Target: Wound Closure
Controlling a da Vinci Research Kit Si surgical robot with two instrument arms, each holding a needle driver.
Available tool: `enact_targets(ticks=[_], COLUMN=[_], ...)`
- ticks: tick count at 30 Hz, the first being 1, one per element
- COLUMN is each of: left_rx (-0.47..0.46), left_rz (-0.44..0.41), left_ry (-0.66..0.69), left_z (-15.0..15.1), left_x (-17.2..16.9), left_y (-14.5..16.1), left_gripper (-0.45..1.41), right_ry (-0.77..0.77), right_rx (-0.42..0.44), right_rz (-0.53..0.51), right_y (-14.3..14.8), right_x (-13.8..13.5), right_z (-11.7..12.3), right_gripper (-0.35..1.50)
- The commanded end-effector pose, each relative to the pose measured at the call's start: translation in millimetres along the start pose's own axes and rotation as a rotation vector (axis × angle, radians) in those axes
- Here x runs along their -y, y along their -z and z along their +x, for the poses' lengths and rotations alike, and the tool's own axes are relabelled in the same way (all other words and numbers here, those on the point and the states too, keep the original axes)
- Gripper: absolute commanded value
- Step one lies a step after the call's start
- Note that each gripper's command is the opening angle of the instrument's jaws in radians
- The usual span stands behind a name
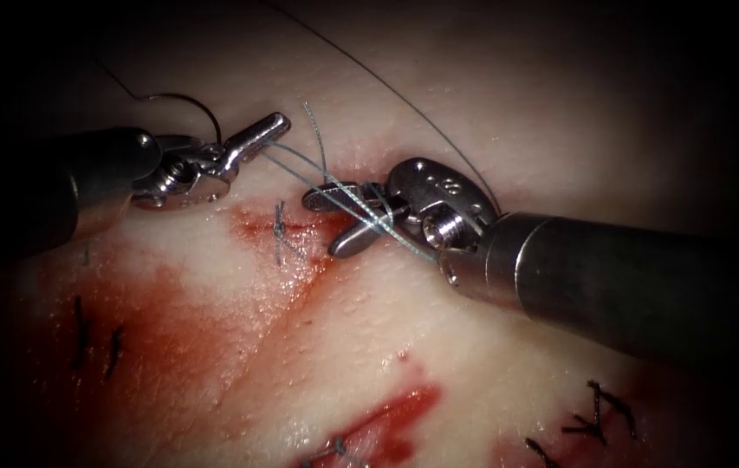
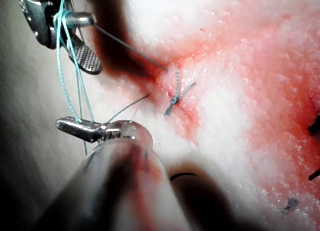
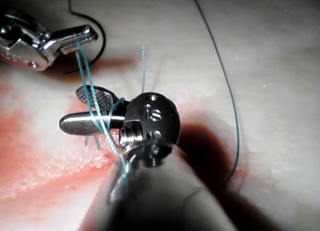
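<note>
Endoscope view: your left end effector pinches the fine pale-blue suture thread. Your right end effector stands spread, thread looped around it, holding nothing. I can make out the needle by your left tool. Thread looks limp and slippery over the soft pork tissue; grip it between flat pads.

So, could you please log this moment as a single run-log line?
left tool: shut on thread | right tool: open, thread looped over its jaws, gripping nothing | needle: by left tool, free of tissue
</note>
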State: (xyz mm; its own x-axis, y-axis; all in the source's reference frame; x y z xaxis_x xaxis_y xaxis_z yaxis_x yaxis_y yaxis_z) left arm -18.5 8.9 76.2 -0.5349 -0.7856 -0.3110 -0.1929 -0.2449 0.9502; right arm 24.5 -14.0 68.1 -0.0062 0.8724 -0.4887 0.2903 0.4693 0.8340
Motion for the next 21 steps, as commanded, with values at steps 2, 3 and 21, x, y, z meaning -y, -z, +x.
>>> enact_targets(ticks=[2,3,21], left_rx=[0.004,0.005,-0.007], left_rz=[0.002,0.002,0.022], left_ry=[-0.003,-0.004,-0.024], left_z=[-0.6,-0.7,4.3], left_x=[-0.5,-0.6,-1.5], left_y=[-1.3,-1.5,0.8], left_gripper=[-0.45,-0.45,-0.45], right_ry=[-0.003,-0.004,-0.002], right_rx=[0.005,0.006,-0.229], right_rz=[0.006,0.007,-0.105], right_y=[-0.9,-1.0,1.1], right_x=[-0.3,-0.2,-2.2], right_z=[0.1,0.2,6.6], right_gripper=[1.30,1.30,1.31])
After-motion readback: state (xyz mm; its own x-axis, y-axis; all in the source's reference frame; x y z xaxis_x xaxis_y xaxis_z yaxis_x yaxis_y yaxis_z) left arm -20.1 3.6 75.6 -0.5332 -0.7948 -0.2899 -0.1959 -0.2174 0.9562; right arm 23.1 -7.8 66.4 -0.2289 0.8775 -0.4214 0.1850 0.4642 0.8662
